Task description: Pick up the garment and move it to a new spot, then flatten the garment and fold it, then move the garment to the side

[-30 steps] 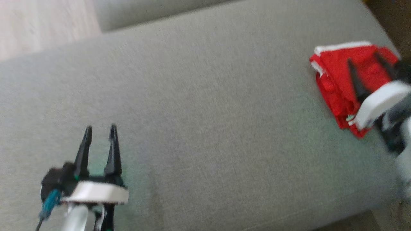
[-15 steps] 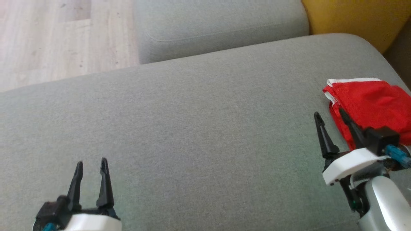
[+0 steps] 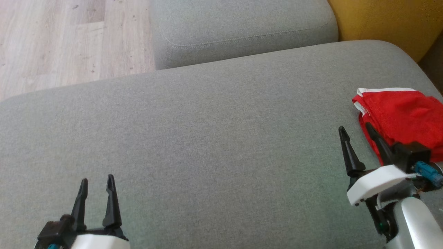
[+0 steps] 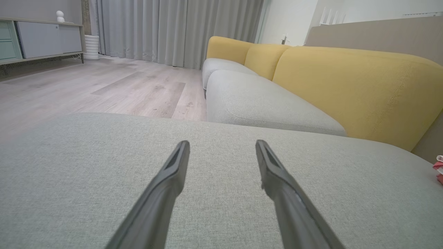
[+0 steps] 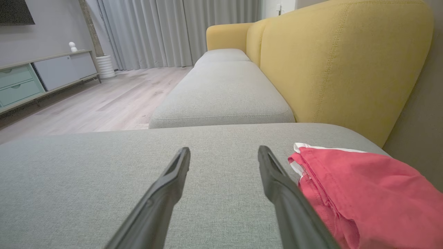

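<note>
Since one second ago the right gripper (image 3: 355, 126) is no longer lying over the red cloth. Its two dark fingers were crossing the garment (image 3: 405, 114) then, and now they are standing at the garment's left edge, pulled back toward the near side. Part of this shift is coming from the head camera, which has been turning too, so the whole picture is sitting differently. The left gripper (image 3: 97, 178) has shifted too and is now holding still at the near left of the grey seat cushion (image 3: 221, 138), well apart from the cloth.

Both grippers are standing with the jaws wide apart and are holding nothing. In the right wrist view the grey fabric is showing freely between the fingers, and the garment is lying just beside the right-hand finger. Whether that finger is touching the cloth, I cannot tell.

The garment is resting as a compact folded red bundle with white trim, at the right end of the cushion, close to the yellow backrest (image 3: 380, 20).

In my judgement, the folding is looking finished, the bundle is already sitting at the side, and the right arm is retreating after letting it go. Little seems to be remaining. One risk: the cloth is soft, and a finger so close could be dragging the edge and opening the fold.
</note>
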You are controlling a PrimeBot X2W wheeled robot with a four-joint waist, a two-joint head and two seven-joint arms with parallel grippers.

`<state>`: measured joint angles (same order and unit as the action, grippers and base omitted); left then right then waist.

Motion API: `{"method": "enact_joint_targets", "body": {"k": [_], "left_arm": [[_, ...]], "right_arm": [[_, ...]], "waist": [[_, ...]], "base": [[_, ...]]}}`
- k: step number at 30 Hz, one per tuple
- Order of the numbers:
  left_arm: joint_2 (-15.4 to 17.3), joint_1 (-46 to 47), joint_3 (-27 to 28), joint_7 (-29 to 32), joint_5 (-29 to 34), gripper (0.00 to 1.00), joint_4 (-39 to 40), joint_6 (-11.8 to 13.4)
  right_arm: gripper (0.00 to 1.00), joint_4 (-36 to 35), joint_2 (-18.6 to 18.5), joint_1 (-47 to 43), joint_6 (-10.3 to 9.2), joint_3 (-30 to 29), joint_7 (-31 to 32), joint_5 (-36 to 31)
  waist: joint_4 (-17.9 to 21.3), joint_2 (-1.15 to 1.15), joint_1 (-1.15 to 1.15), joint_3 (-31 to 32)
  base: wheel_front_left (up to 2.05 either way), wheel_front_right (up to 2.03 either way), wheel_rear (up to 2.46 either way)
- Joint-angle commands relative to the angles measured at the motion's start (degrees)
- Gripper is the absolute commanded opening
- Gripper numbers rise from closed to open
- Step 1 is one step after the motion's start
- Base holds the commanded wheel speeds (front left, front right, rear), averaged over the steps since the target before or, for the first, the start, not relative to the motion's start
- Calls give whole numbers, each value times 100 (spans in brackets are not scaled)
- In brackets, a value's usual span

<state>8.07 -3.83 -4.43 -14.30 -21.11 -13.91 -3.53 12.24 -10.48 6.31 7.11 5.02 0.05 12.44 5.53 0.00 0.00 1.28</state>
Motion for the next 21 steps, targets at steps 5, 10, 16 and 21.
{"method": "enact_joint_targets", "body": {"k": [5,10,16,21], "left_arm": [[14,217,220,-70,59,100,185,42],[36,203,203,-70,75,100,198,66],[53,191,156,-58,71,100,227,75],[-68,-84,-50,18,27,0,-304,55]], "right_arm": [[100,-249,32,115,37,95,38,0],[100,-282,67,82,37,88,59,-7],[100,-292,59,72,37,88,66,11],[0,274,87,-172,-4,40,58,24]], "waist": [[-7,0,0,-21],[-3,0,0,-28],[-8,0,0,-39],[-11,0,0,-41]], "base": [[0,0,0],[0,0,0],[0,0,0],[0,0,0]]}}
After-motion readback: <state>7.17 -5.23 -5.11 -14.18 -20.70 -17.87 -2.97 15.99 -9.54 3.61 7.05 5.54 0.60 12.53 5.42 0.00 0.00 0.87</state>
